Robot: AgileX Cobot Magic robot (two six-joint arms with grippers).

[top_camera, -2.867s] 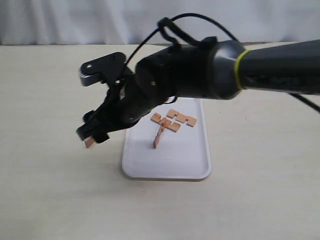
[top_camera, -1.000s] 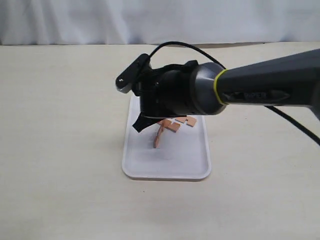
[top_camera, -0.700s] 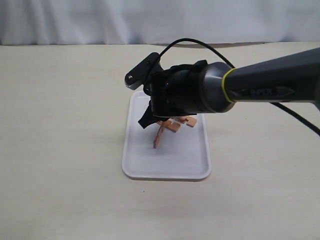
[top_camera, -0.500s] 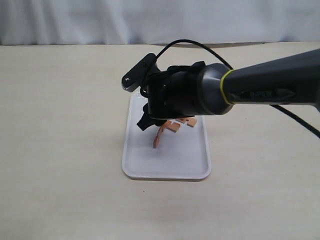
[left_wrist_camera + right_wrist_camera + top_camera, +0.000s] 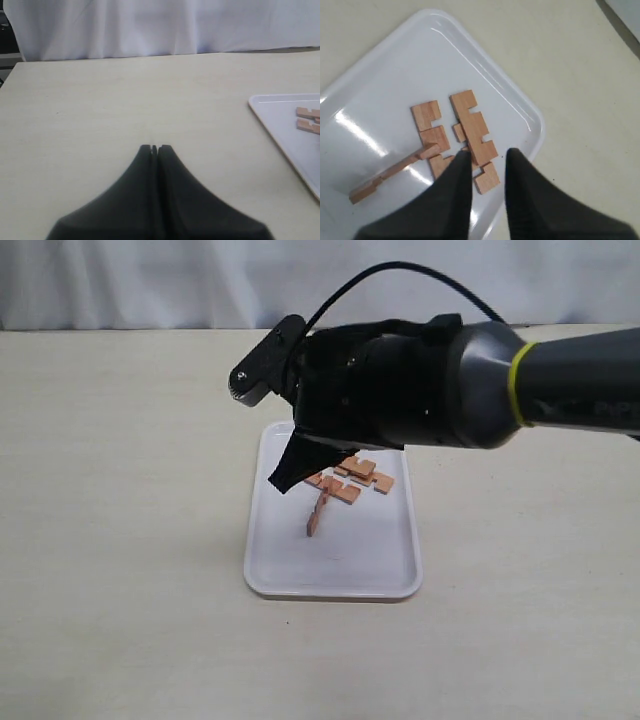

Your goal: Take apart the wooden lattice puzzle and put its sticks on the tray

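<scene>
The white tray (image 5: 330, 575) lies mid-table in the exterior view. Loose reddish-brown notched sticks (image 5: 352, 480) are piled at its far end, and one stick (image 5: 317, 517) leans tilted against the pile. No interlocked lattice shows. My right gripper (image 5: 283, 478) hangs just above the pile's left side. In the right wrist view the right gripper (image 5: 487, 156) is closing and holds nothing, with the sticks (image 5: 470, 125) and the tray (image 5: 380, 85) below it. My left gripper (image 5: 154, 148) is shut and empty over bare table, with the tray's corner (image 5: 280, 125) off to one side.
The beige table (image 5: 120, 540) spreads round the tray on all sides. A white curtain (image 5: 150, 280) closes off the far edge. The bulky right arm (image 5: 480, 390) and its black cable (image 5: 400, 270) reach in from the right above the tray's far end.
My right gripper carried a stick from left of the tray to over the pile. That stick now lies on the pile, and the gripper is closing and a little higher.
</scene>
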